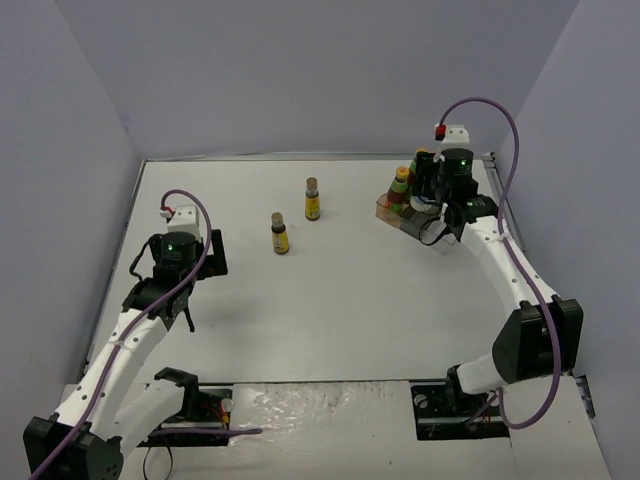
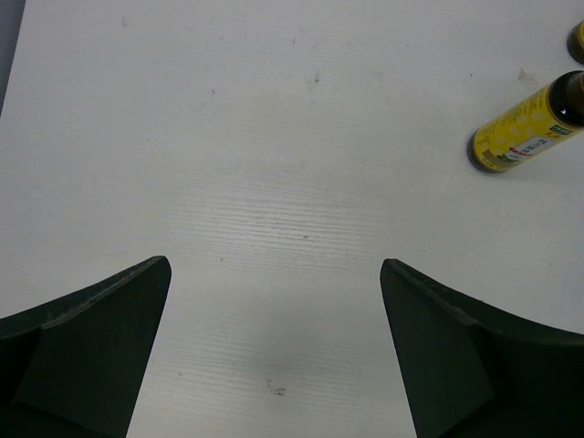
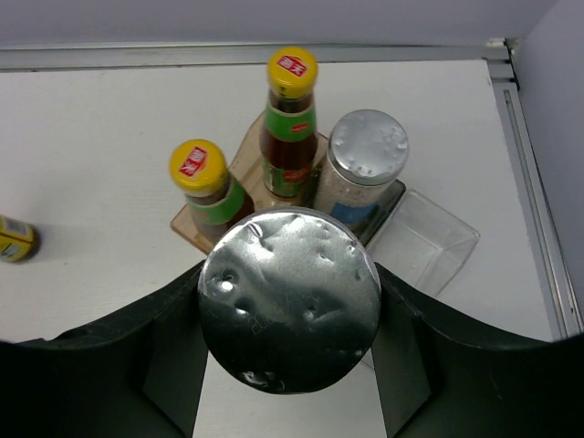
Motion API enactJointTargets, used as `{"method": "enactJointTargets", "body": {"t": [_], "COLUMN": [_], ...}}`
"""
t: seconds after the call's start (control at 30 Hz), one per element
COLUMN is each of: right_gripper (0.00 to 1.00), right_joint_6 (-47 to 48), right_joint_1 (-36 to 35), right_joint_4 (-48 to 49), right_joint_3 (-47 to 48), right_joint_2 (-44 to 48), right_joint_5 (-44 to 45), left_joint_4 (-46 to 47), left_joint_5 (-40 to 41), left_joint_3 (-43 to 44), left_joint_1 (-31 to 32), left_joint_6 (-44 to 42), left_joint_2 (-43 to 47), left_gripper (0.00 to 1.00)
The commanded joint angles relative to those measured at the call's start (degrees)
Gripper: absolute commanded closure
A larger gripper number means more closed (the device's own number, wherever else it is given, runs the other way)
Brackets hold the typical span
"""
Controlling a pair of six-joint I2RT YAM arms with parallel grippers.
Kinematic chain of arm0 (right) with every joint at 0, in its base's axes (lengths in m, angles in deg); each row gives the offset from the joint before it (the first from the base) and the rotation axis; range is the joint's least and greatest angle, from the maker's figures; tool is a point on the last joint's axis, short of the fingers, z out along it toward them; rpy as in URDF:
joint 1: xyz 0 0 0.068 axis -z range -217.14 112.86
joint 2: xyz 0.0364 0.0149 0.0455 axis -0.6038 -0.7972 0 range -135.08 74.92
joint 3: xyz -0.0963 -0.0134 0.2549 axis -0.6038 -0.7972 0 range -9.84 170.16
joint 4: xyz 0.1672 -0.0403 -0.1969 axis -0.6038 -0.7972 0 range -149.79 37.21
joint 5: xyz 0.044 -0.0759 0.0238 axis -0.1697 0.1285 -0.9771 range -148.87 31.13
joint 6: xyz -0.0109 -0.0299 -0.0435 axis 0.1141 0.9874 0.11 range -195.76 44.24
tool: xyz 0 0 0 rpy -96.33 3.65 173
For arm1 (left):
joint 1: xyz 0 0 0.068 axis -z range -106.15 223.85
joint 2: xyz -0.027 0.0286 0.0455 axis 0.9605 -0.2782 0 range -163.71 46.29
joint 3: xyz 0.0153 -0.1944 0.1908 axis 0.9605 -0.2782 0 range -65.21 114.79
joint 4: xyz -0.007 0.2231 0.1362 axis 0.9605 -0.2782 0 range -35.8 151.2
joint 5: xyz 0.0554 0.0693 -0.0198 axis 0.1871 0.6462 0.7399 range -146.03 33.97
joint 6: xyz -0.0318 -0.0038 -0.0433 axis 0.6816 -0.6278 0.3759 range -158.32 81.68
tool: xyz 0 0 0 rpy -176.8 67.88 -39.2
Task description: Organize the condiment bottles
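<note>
My right gripper [image 3: 288, 365] is shut on a white jar with a silver lid [image 3: 288, 297], held just in front of the tray; in the top view this gripper [image 1: 434, 208] hides the jar. A second silver-lidded jar [image 3: 365, 164] and two dark red bottles with yellow caps [image 3: 290, 119] [image 3: 205, 187] stand in the tray. Two slim brown yellow-labelled bottles [image 1: 280, 234] [image 1: 313, 199] stand upright mid-table. One of them [image 2: 529, 132] shows at the upper right of the left wrist view. My left gripper [image 2: 274, 347] is open and empty over bare table, left of them [image 1: 180, 265].
The clear plastic tray [image 3: 429, 242] with an orange-tinted compartment [image 3: 246, 160] sits at the far right [image 1: 385, 210], close to the table's raised right edge [image 3: 520, 137] and back wall. The white table [image 1: 330, 300] lies between the arms.
</note>
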Motion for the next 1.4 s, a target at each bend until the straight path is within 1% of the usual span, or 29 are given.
{"method": "enactJointTargets", "body": {"t": [0.0,0.3,0.53,0.6,0.7,0.73,0.77,0.83,0.93,1.0,1.17,1.27,1.37], "right_gripper": [1.00,1.00,1.00,0.98,0.88,0.82,0.71,0.56,0.28,0.15,0.04,0.02,0.01], "right_joint_6": [-0.86,-0.05,-0.18,-0.47,-0.78,-0.86,-0.93,-0.92,-0.81,-0.65,0.94,1.46,1.88], "right_joint_1": [2.73,3.82,3.89,3.90,3.90,3.88,3.84,3.90,3.78,3.73,2.77,0.31,-3.81], "right_joint_4": [7.34,16.11,18.05,18.07,18.13,18.05,17.93,17.46,16.01,15.21,11.44,8.67,6.99], "right_joint_3": [2.74,-1.86,-4.21,-4.84,-5.26,-5.30,-5.24,-5.12,-4.63,-4.16,-1.99,-0.94,-0.09], "right_joint_2": [-4.01,-8.96,-12.24,-12.92,-13.62,-13.77,-13.84,-13.68,-12.37,-11.17,-6.53,-3.04,0.34], "right_joint_5": [-2.37,-1.47,-1.53,-1.71,-1.77,-1.94,-2.13,-2.33,-2.22,-2.25,-3.13,-4.84,-5.07], "left_joint_4": [3.66,3.74,3.67,3.66,3.74,3.74,3.74,3.74,3.66,3.65,3.43,3.41,3.24], "left_joint_5": [0.57,0.05,0.21,0.21,0.13,0.13,0.13,0.22,0.34,0.39,0.39,0.39,0.22], "left_joint_3": [1.49,1.60,1.59,1.52,1.60,1.60,1.60,1.60,1.60,1.60,1.60,1.60,1.60], "left_joint_1": [0.26,0.35,0.35,0.35,0.35,0.35,0.35,0.35,0.35,0.35,0.31,0.34,0.35], "left_joint_6": [-1.08,-1.08,-1.17,-1.09,-1.15,-1.08,-1.10,-1.17,-1.17,-1.09,-1.17,-1.10,-1.00], "left_joint_2": [0.03,-0.61,-0.91,-0.96,-1.07,-1.14,-1.14,-1.13,-1.05,-1.05,-1.05,-1.05,-1.14], "left_gripper": [0.03,0.03,0.03,0.03,0.03,0.03,0.03,0.03,0.03,0.03,0.03,0.03,0.03]}}
